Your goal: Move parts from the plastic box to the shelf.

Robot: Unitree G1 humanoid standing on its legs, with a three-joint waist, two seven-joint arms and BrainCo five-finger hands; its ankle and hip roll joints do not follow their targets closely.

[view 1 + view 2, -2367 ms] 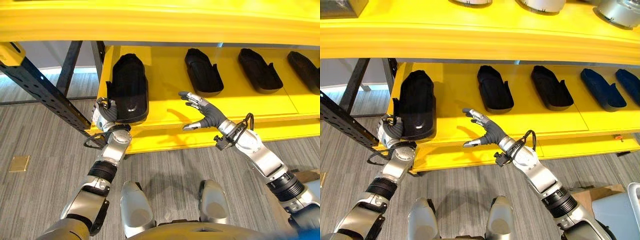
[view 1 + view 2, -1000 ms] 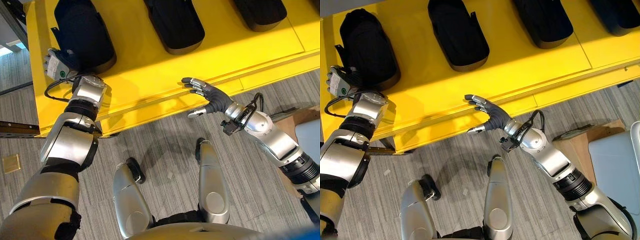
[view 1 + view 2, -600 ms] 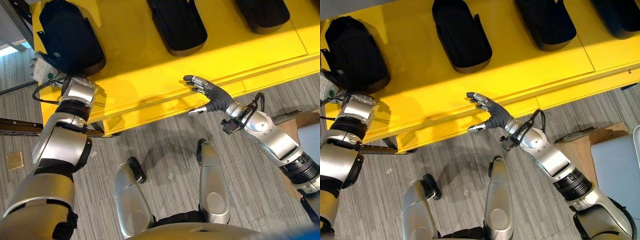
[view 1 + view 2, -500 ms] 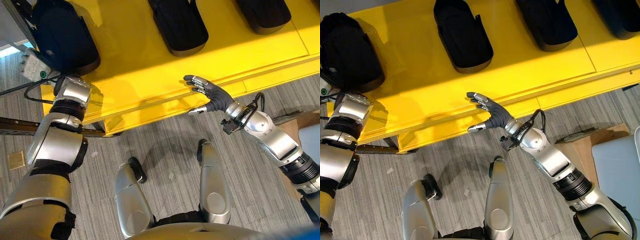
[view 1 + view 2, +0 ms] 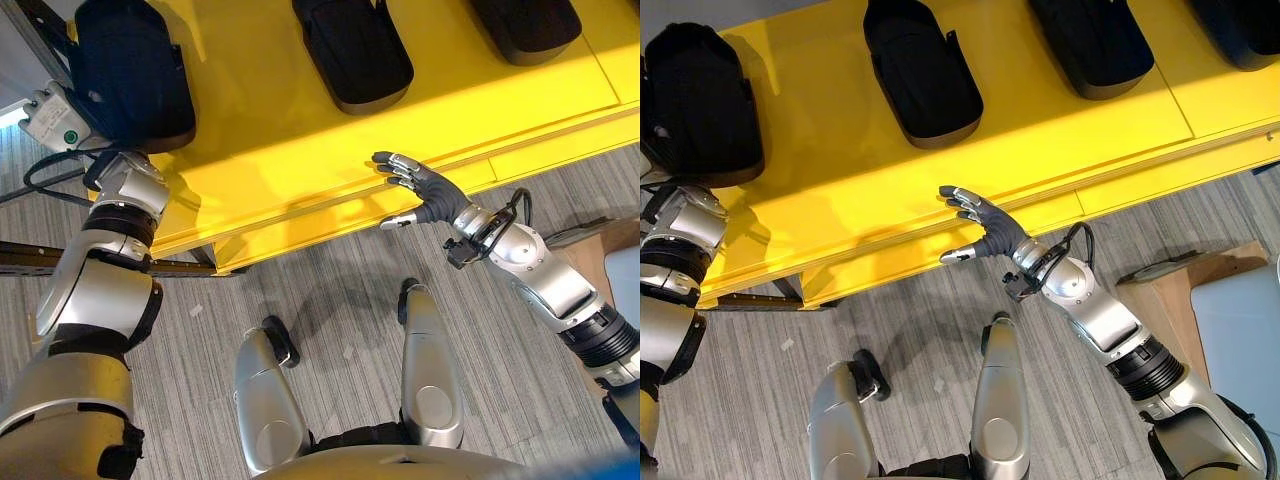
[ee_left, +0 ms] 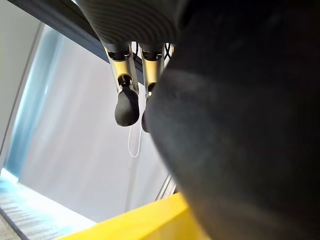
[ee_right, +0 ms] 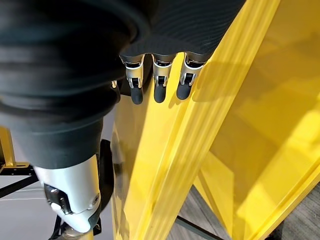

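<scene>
Gripping nothing, the right hand [image 5: 425, 195] hovers at frame center over the front edge of the yellow shelf [image 5: 290, 150], fingers [image 7: 159, 90] straight and spread, thumb apart, palm facing frame left. Right wrist view shows the fingertips clear of the shelf edge.

Left hand [image 5: 95, 172] sits at upper left, at the near end of a black part [image 5: 130, 70] lying on the shelf's left end. Its fingers are mostly hidden behind the part in the eye views; the left wrist view has dark-tipped fingers [image 6: 127, 102] right beside the part's black surface, but whether they curl on it, cannot tell.

Second black part [image 5: 352, 50] lies on the shelf at top center, third [image 5: 525, 25] at top right, well apart from each other, all long-ways toward the back. Grey striped floor [image 5: 340, 300] fills the lower frame. Cardboard piece [image 5: 1185, 275] lies on the floor at right.
</scene>
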